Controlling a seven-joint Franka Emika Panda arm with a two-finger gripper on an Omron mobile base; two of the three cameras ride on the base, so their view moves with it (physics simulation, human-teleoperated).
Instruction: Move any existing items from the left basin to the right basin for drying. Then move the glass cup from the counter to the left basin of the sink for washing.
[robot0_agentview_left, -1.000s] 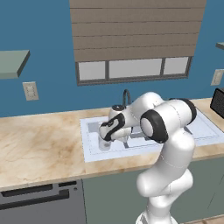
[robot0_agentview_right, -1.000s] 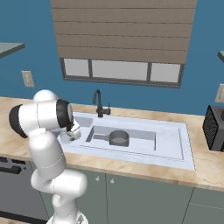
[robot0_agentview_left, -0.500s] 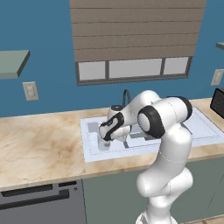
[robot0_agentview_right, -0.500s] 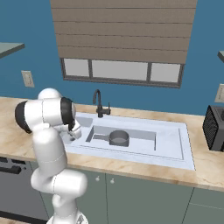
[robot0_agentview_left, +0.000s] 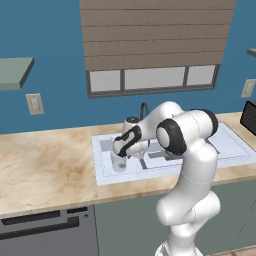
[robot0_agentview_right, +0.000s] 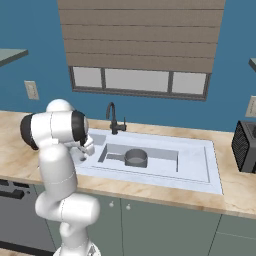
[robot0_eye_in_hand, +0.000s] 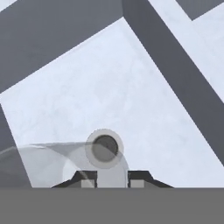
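My gripper (robot0_agentview_left: 120, 154) hangs low over the left basin (robot0_agentview_left: 106, 145) of the white sink (robot0_agentview_right: 210, 170), shut on the clear glass cup (robot0_agentview_left: 119, 163), which reaches down into that recess. In the hand view the cup (robot0_eye_in_hand: 43, 162) shows see-through at the lower left, around my fingertips (robot0_eye_in_hand: 139, 178), with my gripper (robot0_eye_in_hand: 112, 178) just above the round drain (robot0_eye_in_hand: 105, 146) on the basin floor (robot0_eye_in_hand: 131, 96). I cannot tell whether the cup touches the floor. The dark-grey saucepan (robot0_agentview_right: 135, 158) sits in the right basin (robot0_agentview_right: 162, 161).
A thin black faucet (robot0_agentview_right: 112, 118) stands behind the sink. The marbled beige counter (robot0_agentview_left: 45, 170) runs left and right of it. A dark appliance (robot0_agentview_right: 245, 146) stands at the counter's right end. The basin walls are close around the hand.
The arm's elbow has shifted slightly. The hand and the cup stay at the same spot in the left basin.
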